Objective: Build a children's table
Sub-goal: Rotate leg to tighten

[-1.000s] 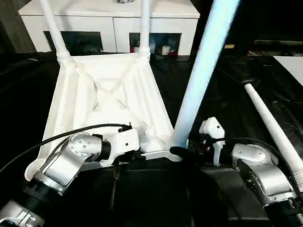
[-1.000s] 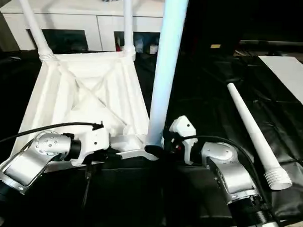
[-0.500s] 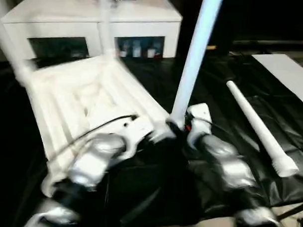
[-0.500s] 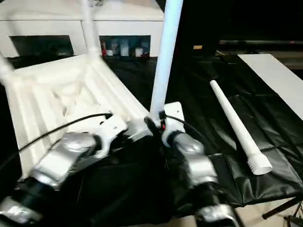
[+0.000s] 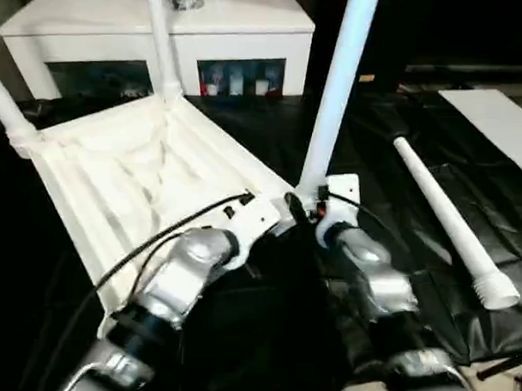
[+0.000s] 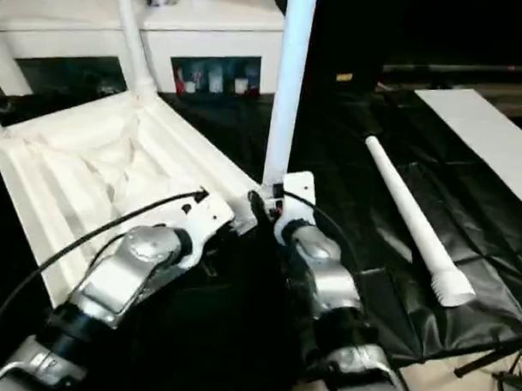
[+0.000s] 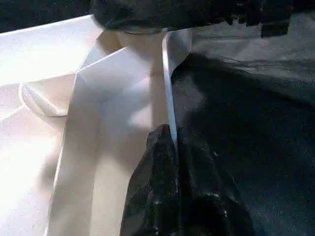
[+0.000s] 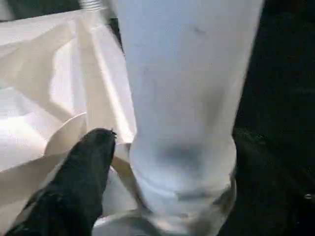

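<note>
My left gripper pinches the upturned tabletop rim; my right gripper sits at the near leg, fingers hard to judge; cabinet compartments hold small items

White plastic tabletop, underside up: ribbed panels and one thin upright edge wall running away from the camera to a rounded corner. Left gripper, two black fingers pressed together on that edge wall, one finger on the inner face, the other on the outer. Black sheet with shallow creases, lying beside and under the tabletop's outer side. Dark, blurred shape across the far corner; what it is cannot be told.
</note>
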Robot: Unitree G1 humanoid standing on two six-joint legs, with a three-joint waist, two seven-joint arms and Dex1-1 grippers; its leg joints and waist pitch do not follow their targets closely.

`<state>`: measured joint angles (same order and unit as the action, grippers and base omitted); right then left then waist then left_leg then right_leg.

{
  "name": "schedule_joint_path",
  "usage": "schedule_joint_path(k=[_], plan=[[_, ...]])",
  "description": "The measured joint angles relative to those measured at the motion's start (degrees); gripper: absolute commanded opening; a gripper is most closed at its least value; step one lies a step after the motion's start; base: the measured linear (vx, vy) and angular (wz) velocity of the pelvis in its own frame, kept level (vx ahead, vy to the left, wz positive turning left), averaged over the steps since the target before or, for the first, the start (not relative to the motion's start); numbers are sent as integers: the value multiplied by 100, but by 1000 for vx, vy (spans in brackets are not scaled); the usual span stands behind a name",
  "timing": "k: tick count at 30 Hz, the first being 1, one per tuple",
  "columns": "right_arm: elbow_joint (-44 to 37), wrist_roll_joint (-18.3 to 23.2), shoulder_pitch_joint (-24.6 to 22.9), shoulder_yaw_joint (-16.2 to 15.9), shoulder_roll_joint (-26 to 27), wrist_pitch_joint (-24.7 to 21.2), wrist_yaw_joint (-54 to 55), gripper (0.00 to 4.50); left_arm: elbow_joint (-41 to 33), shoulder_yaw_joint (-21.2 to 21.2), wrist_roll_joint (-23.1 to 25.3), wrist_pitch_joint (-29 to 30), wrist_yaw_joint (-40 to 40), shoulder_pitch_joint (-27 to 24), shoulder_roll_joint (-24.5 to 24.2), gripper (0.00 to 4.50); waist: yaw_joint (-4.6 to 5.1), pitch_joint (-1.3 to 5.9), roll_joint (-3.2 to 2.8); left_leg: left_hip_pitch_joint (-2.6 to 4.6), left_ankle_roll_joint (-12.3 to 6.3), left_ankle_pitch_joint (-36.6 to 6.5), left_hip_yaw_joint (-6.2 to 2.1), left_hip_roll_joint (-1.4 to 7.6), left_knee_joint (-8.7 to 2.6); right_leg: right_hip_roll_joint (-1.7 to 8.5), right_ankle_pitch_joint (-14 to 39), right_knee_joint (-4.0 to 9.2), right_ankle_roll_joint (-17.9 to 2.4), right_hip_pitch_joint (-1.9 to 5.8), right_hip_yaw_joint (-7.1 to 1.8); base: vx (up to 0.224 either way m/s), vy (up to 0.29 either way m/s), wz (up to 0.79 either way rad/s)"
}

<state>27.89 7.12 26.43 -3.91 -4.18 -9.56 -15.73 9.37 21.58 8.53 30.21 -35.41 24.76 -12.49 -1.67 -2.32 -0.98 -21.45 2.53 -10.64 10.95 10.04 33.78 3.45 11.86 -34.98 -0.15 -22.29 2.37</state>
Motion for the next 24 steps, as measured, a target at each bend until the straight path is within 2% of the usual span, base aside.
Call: schedule_joint_path(k=[3, 4, 6, 9, 12, 16, 22, 24], plan=[[-567, 11, -293, -190, -552, -158, -677, 413, -313, 55, -116, -278, -461, -200, -430, 0, -56, 0, -1, -30, -1, -1, 0, 3, -3, -1, 8, 2, 0, -23, 6, 0, 0, 0], [-949, 108, -515, -325, -859, -166, -1142, 413, -427, 140, -197, -609, -771, -287, -698, 0, -94, 0, 0, -57, -5, -2, -1, 4, 2, -1, 9, 0, 2, -44, 8, 0, 0, 0], [-1583, 363, -1035, -527, -1480, -126, -2083, 413, -712, 189, -448, -1097, -1403, -593, -1264, 0, -175, 0, -1, -65, -48, 2, -2, 6, 7, -2, 15, 3, 7, -48, 8, 0, 0, 0], [-2045, 646, -1292, -572, -1836, -304, -2909, 413, -794, 209, -519, -1286, -1936, -650, -1561, 0, -240, -4, -15, -62, -21, -11, 16, 5, 18, 9, 16, 0, 4, -33, -2, 0, 0, 0], [-2337, 828, -1467, -588, -2211, -476, -3444, 413, -827, 211, -638, -1305, -2233, -695, -1669, 0, -220, -7, -20, -23, -21, -12, 25, 3, 33, 12, 15, 5, 3, 13, -19, 0, 0, 0], [-2462, 867, -1510, -775, -2369, -546, -3804, 413, -823, 270, -692, -1330, -2337, -712, -1694, 0, -152, -12, -16, 22, -19, -14, 30, 1, 30, 14, 30, 4, 29, 43, -24, 0, 0, 0], [-2324, 484, -1338, -1057, -2561, -353, -4003, 413, -604, 302, -720, -1592, -2498, -614, -1735, 0, -171, -12, -13, 26, -18, -13, 29, 2, 22, 14, 25, -4, 23, 44, -22, 0, 0, 0], [-2201, 434, -1298, -1058, -2490, -353, -3977, 389, -569, 302, -721, -1624, -2541, -595, -1724, 0, -176, -12, -12, 24, -18, -12, 29, 2, 22, 14, 15, -4, 7, 45, -22, 0, 0, 0]])
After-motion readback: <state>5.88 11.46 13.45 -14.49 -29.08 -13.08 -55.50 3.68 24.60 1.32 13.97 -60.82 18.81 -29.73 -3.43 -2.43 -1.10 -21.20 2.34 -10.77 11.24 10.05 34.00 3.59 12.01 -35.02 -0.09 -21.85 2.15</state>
